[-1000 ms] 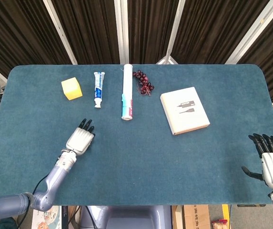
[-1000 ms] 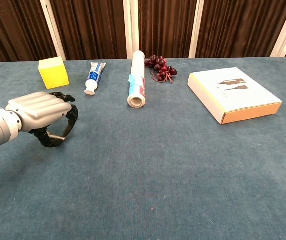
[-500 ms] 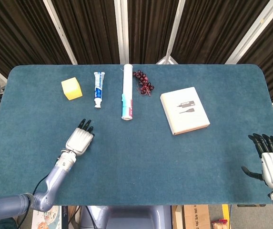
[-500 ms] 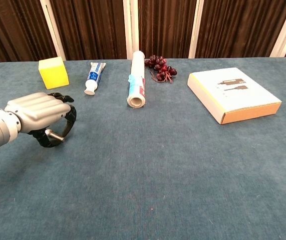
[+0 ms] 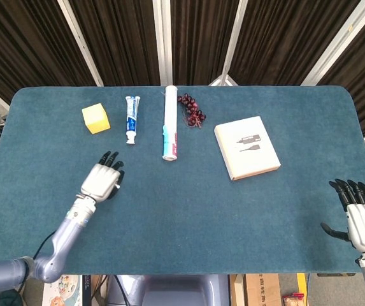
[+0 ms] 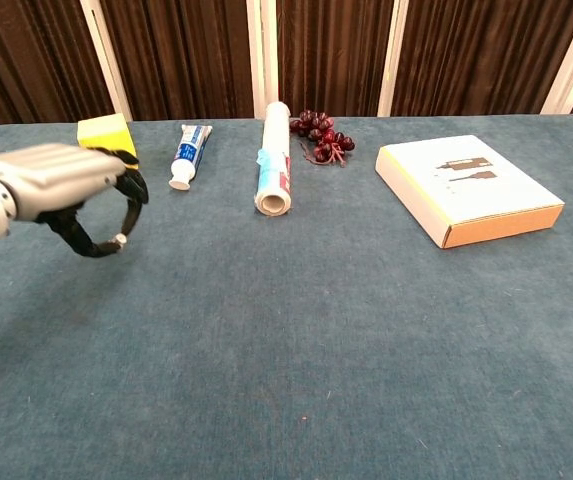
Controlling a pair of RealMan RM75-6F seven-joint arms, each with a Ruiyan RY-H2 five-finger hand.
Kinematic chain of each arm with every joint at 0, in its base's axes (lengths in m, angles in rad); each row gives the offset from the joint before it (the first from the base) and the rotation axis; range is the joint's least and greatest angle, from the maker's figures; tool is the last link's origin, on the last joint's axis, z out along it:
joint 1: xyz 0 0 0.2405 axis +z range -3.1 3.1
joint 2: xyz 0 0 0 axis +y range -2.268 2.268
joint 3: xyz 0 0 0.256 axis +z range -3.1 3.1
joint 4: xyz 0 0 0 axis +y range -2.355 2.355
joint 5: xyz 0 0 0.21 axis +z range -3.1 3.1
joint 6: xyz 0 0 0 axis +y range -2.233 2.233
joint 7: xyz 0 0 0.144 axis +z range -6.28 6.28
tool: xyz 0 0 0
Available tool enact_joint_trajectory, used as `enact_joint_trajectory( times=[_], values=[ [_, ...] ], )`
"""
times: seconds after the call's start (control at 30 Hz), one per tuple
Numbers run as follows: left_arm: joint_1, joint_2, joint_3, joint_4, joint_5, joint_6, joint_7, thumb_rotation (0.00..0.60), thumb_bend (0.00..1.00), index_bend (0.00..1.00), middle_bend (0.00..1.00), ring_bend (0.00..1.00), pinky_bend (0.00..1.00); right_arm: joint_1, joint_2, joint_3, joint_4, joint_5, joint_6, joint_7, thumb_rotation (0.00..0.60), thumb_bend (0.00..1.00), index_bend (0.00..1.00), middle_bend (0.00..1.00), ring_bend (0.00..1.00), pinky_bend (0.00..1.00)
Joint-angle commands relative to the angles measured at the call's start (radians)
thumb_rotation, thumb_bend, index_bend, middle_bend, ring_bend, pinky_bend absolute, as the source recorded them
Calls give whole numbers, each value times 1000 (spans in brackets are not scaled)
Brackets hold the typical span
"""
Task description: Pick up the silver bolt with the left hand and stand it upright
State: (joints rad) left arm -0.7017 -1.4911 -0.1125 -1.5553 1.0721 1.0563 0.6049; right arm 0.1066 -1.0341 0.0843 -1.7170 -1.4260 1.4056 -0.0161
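yellow block (image 5: 96, 118), toothpaste tube (image 5: 131, 118) ahead

Table (image 5: 188, 191) (blue cloth): box (image 5: 246, 147), roll (image 5: 170, 123), toothpaste (image 5: 132, 118)

yellow cube (image 5: 96, 118), dark red grapes (image 5: 192, 110), teal tablecloth (image 5: 188, 210)

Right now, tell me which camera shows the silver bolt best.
The chest view. There the silver bolt shows as a small metal end pinched at the fingertips of the left hand, lifted off the table. In the head view the back of that hand covers most of it, so only a small end of the bolt shows.
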Motion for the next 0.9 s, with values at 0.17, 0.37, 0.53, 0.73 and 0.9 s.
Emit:
enact_joint_trajectory(
  times=[0.17, 0.37, 0.53, 0.73, 0.9],
  values=[
    [28, 69, -34, -50, -30, -33, -152, 600, 525, 594, 239, 34, 20, 3, -4, -2, -1, 2, -5, -11, 600, 155, 151, 141, 77, 10],
    [42, 90, -49, -60, -53, -64, -252, 600, 525, 596, 237, 34, 20, 5, -8, -2, -3, 3, -7, -19, 600, 154, 151, 141, 77, 10],
    [52, 124, -75, -81, -93, -145, -405, 600, 524, 596, 234, 34, 20, 6, -9, -2, -4, 5, -9, -24, 600, 154, 151, 141, 77, 10],
    [72, 116, -77, -42, -35, -171, -548, 600, 525, 599, 234, 34, 19, 5, -9, -1, -3, 6, -6, -21, 600, 154, 151, 141, 77, 10],
    [89, 113, -77, -4, 8, -198, -667, 600, 525, 602, 233, 34, 18, 4, -8, 0, -2, 7, -4, -15, 600, 155, 151, 141, 77, 10]
  ],
)
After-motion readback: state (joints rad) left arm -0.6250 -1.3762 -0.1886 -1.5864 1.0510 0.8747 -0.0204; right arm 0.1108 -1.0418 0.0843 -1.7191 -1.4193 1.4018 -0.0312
